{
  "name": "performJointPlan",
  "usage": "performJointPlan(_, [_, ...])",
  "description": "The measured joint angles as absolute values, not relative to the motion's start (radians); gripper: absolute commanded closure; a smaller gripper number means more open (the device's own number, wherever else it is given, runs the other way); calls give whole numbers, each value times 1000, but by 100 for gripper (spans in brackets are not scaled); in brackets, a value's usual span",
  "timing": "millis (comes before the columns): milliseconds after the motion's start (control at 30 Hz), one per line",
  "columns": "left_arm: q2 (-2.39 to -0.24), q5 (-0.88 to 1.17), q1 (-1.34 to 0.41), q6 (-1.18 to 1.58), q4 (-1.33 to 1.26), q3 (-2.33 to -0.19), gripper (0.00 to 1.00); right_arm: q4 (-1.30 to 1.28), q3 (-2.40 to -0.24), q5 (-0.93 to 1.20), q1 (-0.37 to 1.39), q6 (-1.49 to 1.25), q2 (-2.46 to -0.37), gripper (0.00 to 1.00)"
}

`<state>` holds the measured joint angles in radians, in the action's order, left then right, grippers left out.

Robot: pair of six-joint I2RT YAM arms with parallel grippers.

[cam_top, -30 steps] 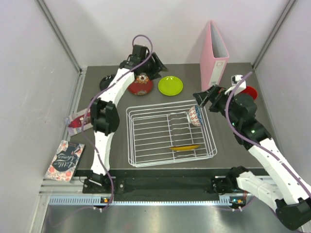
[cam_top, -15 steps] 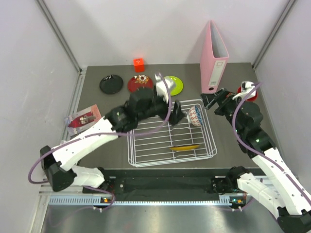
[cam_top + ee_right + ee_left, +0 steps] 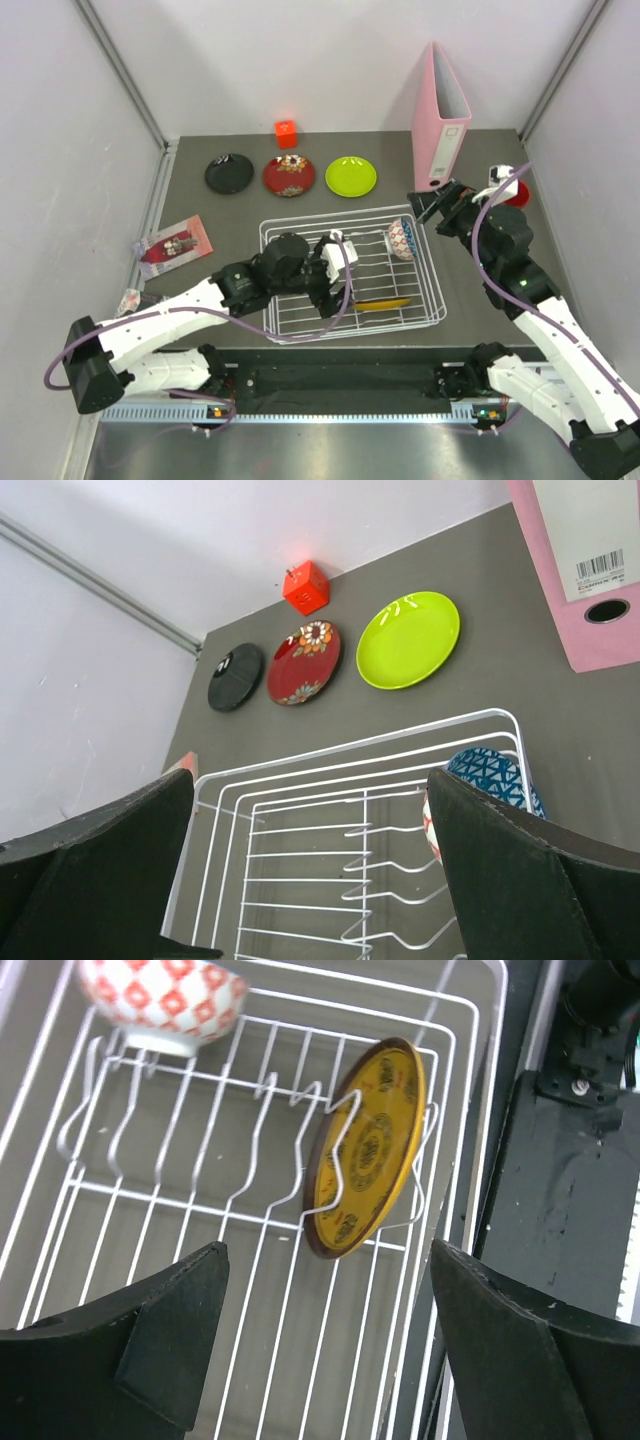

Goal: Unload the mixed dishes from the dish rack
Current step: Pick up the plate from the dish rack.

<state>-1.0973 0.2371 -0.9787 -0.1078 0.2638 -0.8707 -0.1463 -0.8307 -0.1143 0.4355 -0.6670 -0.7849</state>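
The white wire dish rack [image 3: 285,330] sits mid-table. A gold patterned plate [image 3: 380,303] stands in its near dividers, and a blue-white patterned bowl [image 3: 402,239] lies on its side at the far right corner. The black plate [image 3: 229,173], dark red patterned plate [image 3: 289,175] and lime green plate [image 3: 351,176] lie on the table behind the rack. My left gripper [image 3: 332,292] hangs open over the rack, short of the gold plate [image 3: 368,1145]. My right gripper [image 3: 428,206] is open and empty above the bowl [image 3: 490,778]. A red cup [image 3: 516,192] is partly hidden behind the right arm.
An orange-red cube [image 3: 286,133] stands at the back. A pink binder [image 3: 441,118] stands upright at the back right. A picture card [image 3: 175,244] lies left of the rack. Grey walls close in both sides of the table.
My left arm has swung from the plates at the back to over the rack, then nearer by the gold plate. My right gripper has barely shifted.
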Motion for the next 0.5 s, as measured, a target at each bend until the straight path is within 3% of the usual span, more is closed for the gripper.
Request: performJointPlan(500, [-1348,301,-1009,-206,90,-831,24,-136,-779,-101,435,-670,-777,0])
